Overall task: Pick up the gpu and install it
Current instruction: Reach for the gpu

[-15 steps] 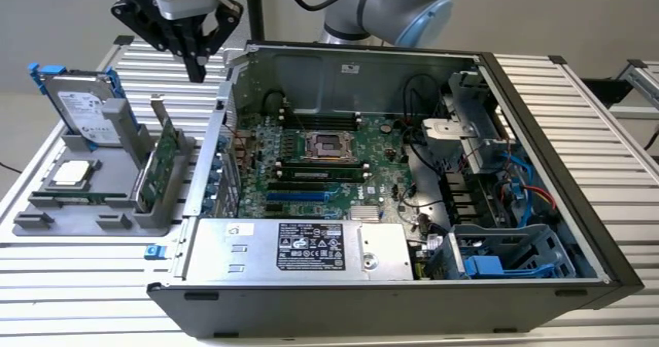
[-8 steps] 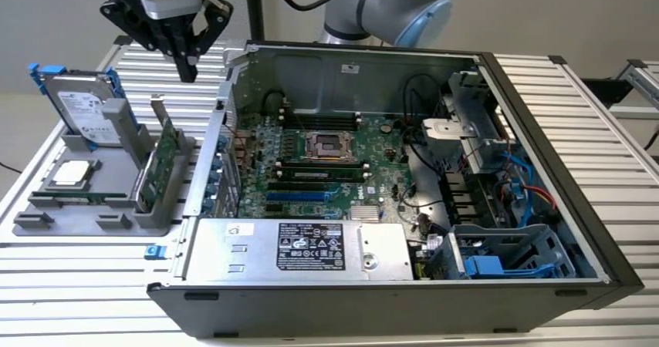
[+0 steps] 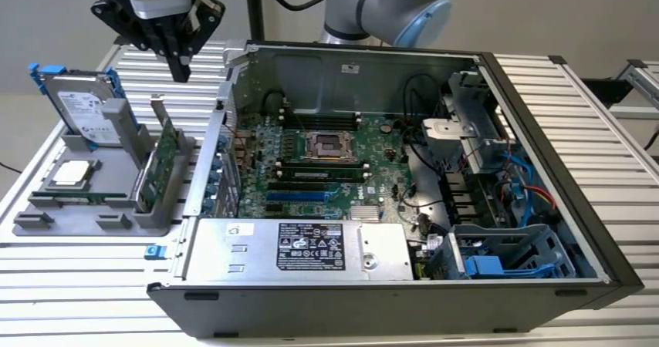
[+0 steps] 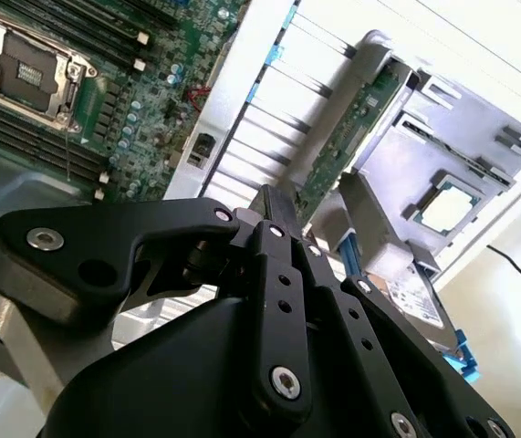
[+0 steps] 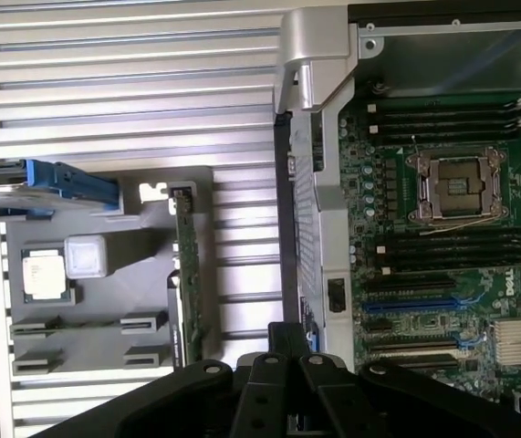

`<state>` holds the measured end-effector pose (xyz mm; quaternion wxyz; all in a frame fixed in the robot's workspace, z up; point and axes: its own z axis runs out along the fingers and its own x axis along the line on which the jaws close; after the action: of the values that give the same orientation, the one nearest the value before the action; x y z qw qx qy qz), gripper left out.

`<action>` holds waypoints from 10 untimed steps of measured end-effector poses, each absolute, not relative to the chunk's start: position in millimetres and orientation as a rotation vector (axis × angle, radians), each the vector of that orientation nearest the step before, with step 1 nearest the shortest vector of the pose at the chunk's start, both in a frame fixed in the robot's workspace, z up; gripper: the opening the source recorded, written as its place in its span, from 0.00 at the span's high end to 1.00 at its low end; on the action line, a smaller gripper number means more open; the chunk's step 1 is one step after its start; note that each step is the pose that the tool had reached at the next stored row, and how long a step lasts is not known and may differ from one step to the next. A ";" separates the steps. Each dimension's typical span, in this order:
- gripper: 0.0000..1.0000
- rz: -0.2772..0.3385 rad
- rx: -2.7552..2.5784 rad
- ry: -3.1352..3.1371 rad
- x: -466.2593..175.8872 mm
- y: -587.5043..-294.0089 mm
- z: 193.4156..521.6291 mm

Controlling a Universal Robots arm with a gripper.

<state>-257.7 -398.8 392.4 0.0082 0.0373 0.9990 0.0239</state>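
The gpu [image 3: 165,158] stands on its long edge in a slot of the grey holder [image 3: 103,208], which rests on the ribbed table [image 3: 82,285] just beside the open computer case [image 3: 340,73], on the exterior view's left. In the first wrist view you see the card edge-on [image 5: 185,274], with the processor chip [image 5: 41,274] lying flat in the same holder [image 5: 87,351]. The hard drive [image 3: 88,104] stands at the holder's far end. The gripper [image 3: 182,73] hangs above the card and apart from it. Its jaws are closed on nothing, and both wrist views show the fingers meeting at a single tip [image 5: 287,336]. Treat the card as light and stiff but fragile: it is a thin circuit board, the green face carries exposed components, and it probably tolerates little bending or twisting. The upper long edge is free and offers the clearest access. Judge a grip across the board's thickness near the middle of that edge as the most balanced. The contact edge seated in the holder looks like the part to keep off. The smooth faces may slip under a light pinch, and a grip near one end would probably tilt the card. The silver end bracket [image 3: 159,106] appears to rise at the far end of the card.
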 end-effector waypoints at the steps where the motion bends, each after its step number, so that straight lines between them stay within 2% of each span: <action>1: 1.00 0.075 0.117 3.122 -258.5 -398.8 392.4; 10: 1.00 0.075 0.117 3.122 -264.3 -398.8 392.3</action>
<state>-264.3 -398.8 392.3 0.0082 0.0373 0.9990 0.0239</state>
